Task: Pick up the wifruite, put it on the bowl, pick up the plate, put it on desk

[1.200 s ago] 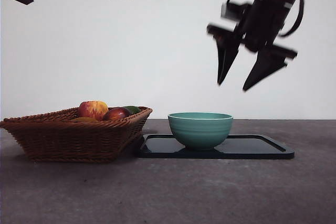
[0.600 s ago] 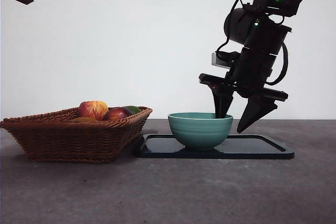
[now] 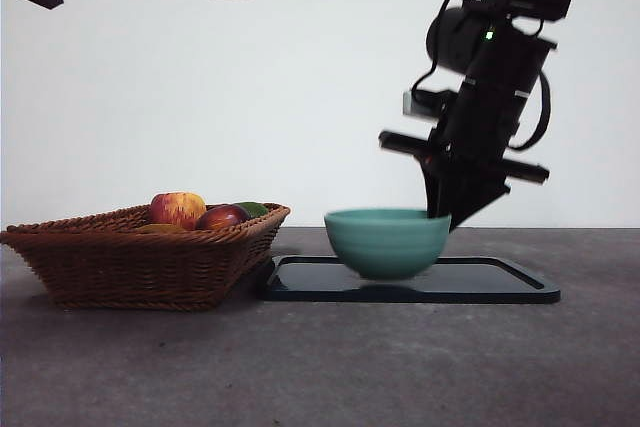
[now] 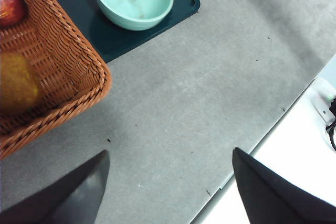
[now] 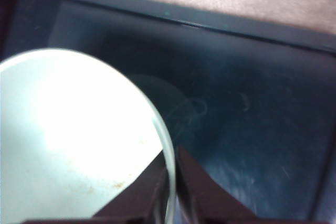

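The bowl point(image 3: 387, 242) hangs just above the black tray point(image 3: 500, 285), lifted clear with a thin shadow beneath it; the front view shows it slightly blurred. Its rim nearest the arm is pinched by the right gripper point(image 5: 171, 182), one jaw inside the bowl and one outside, closed tight on the wall (the wrist view shows the pale rim running straight between them). That arm comes down from the upper corner of the front view. The bowl's inside looks empty apart from a few brownish specks.

The wicker basket point(image 3: 140, 257) sits on the desk point(image 3: 320, 367) just beside the tray, holding a red-and-yellow apple point(image 3: 178, 209) and a dark red fruit point(image 3: 222, 217). The left gripper point(image 4: 168, 187) waits high over the bare desk, jaws spread wide, holding nothing.
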